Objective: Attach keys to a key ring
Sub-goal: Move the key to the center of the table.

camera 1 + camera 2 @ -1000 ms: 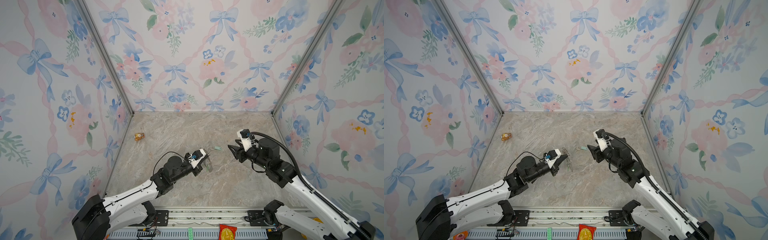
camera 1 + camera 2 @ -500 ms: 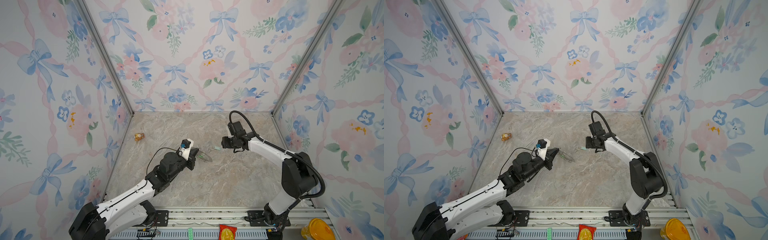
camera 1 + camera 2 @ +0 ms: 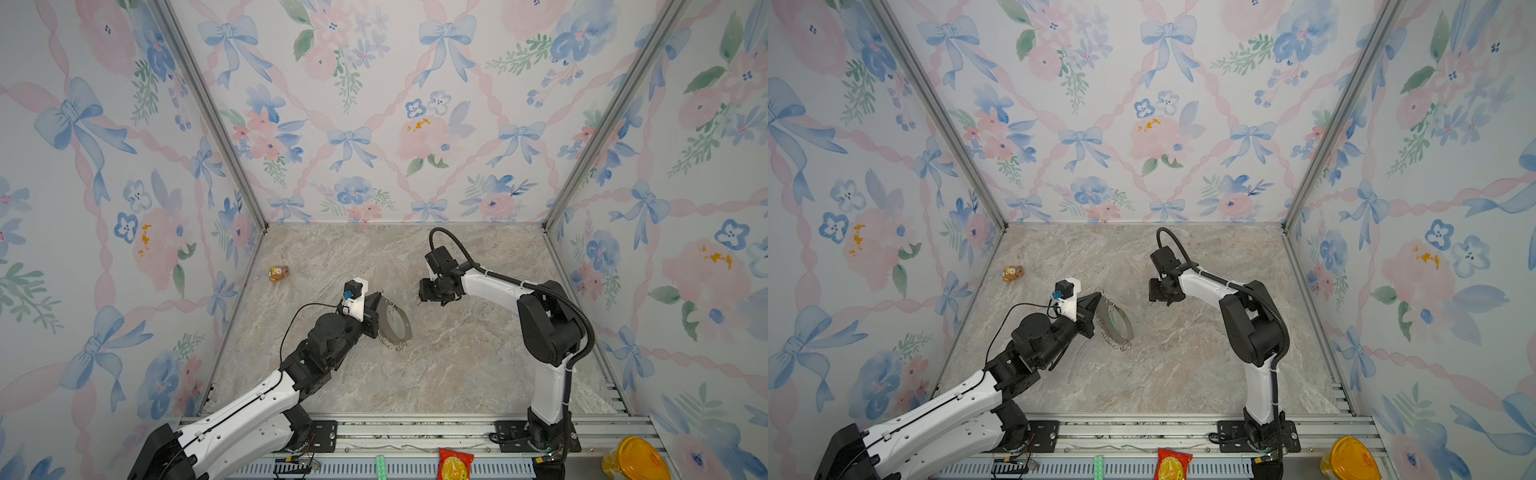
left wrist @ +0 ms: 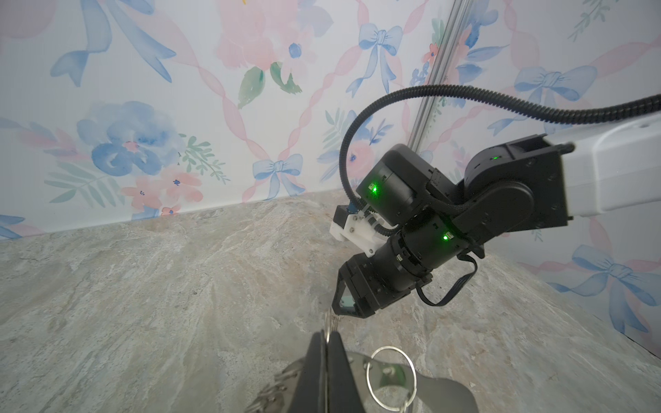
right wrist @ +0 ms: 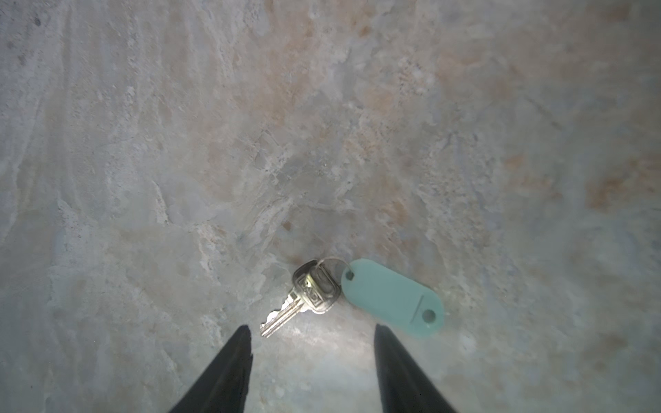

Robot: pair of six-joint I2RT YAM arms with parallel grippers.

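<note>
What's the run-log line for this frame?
left claw: shut on key ring | right claw: open over mint-tagged key lying on tabletop, no contact

A silver key [image 5: 300,298] with a mint oblong tag [image 5: 393,298] lies flat on the table [image 5: 214,143]. Near the table's middle, the grey key ring [image 3: 398,324], fringed with small silver rings, hangs in the air, pinched by the left end effector [image 4: 327,336]. A green piece [image 3: 1112,319] shows inside it.

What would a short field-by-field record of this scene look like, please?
Left gripper: shut on the key ring
Right gripper: open, holding nothing, pointed down at the key
Key: flat on the table, joined to a mint tag, not on the key ring
Bear figurine: alone near the left wall
</note>
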